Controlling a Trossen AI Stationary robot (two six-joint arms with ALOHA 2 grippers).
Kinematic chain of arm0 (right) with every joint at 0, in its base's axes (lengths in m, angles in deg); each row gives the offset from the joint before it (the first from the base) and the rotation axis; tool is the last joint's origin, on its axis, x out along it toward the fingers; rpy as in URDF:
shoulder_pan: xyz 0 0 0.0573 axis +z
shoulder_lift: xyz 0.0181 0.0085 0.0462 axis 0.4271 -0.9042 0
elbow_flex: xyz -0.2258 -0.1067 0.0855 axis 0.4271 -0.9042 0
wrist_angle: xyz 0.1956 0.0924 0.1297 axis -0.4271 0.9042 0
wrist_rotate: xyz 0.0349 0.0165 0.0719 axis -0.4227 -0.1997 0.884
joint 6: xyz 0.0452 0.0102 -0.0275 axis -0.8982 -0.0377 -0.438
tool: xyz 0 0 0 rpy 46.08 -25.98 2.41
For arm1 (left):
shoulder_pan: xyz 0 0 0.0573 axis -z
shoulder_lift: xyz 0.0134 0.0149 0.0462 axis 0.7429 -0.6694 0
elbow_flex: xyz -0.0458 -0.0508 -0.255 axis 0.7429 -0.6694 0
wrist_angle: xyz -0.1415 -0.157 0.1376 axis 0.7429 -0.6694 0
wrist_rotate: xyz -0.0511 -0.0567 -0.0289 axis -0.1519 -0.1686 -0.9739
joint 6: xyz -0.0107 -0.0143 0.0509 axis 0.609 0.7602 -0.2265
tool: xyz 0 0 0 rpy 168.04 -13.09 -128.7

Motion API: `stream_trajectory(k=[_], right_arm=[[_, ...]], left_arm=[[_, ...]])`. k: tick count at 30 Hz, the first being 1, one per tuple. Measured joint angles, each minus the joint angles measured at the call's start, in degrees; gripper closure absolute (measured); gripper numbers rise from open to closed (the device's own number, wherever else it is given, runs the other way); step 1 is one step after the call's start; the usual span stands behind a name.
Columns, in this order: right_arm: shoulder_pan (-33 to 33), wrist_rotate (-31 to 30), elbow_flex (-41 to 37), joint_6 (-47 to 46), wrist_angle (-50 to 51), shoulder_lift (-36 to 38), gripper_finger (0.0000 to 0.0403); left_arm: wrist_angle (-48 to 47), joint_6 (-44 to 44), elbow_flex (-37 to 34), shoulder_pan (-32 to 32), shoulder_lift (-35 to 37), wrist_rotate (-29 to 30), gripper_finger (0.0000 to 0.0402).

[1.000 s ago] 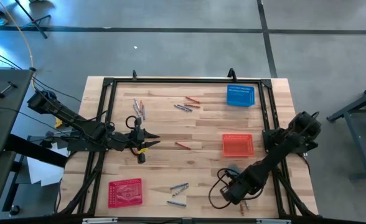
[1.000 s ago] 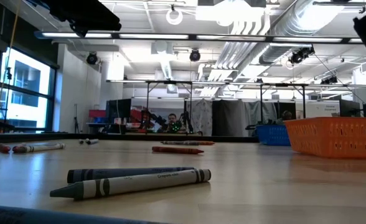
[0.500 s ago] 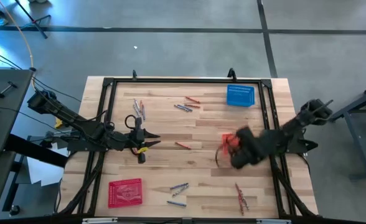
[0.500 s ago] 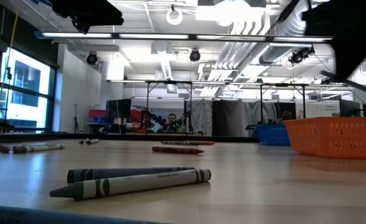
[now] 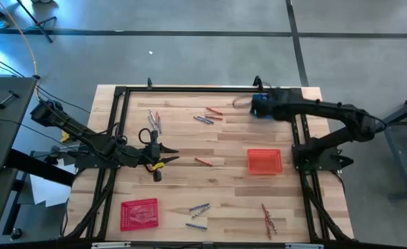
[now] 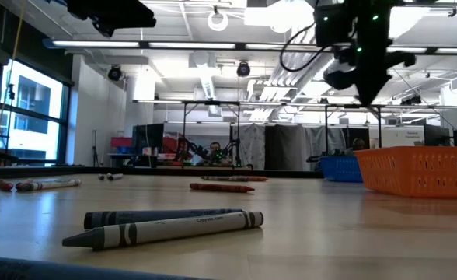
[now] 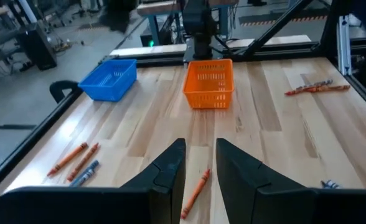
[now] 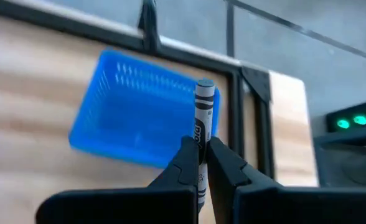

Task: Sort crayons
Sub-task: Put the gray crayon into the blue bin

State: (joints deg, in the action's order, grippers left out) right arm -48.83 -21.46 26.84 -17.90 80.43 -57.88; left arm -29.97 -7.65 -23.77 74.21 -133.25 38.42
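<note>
Right gripper (image 8: pixel 201 163) clamps a grey crayon (image 8: pixel 203 118) upright over blue basket (image 8: pixel 139 124) at table's far corner. Left gripper (image 7: pixel 200 163), fingers apart, empty, hovers over the table's left part, short of an orange crayon (image 7: pixel 195 191); other crayons (image 5: pixel 203 120) lie scattered.

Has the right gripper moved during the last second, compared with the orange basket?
Yes. The right gripper, shut on a grey crayon, was at the table's near edge, below the orange basket in the high view; now it is beyond it, over the blue basket.

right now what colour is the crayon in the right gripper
Grey, with a dark-printed wrapper; the crayon shows best in the right wrist view, over the blue basket.
</note>
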Motion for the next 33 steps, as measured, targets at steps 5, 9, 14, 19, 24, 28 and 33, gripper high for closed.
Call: stream_trajectory(k=[5,9,14,19,24,28,33], right_arm=[[-7.91,2.37,0.0,12.08,-15.31,-0.06,0.0402],[-11.45,4.36,0.0,13.97,-18.25,-0.93,0.0402],[-13.87,4.0,0.0,14.87,-17.32,-5.95,0.0402],[-15.13,3.1,0.0,16.1,-19.43,-11.81,0.0402],[-15.9,5.07,0.0,18.08,-20.27,-17.35,0.0402],[-16.24,5.53,0.0,19.29,-19.99,-20.04,0.0402],[-16.31,5.52,0.0,19.82,-19.9,-20.52,0.0401]], left_arm=[[5.65,-3.98,0.0,-1.58,0.0,0.02,0.0326],[12.79,-8.34,0.02,-3.81,0.0,0.01,0.0326],[18.71,-11.26,0.04,-6.35,0.0,0.02,0.0326],[16.73,-9.68,0.02,-7.23,0.0,0.02,0.0326],[14.81,-8.36,0.02,-7.23,0.0,0.0,0.0326],[14.93,-8.81,0.02,-7.23,0.0,0.0,0.0326],[14.96,-8.9,0.02,-7.23,0.0,0.0,0.0326]])
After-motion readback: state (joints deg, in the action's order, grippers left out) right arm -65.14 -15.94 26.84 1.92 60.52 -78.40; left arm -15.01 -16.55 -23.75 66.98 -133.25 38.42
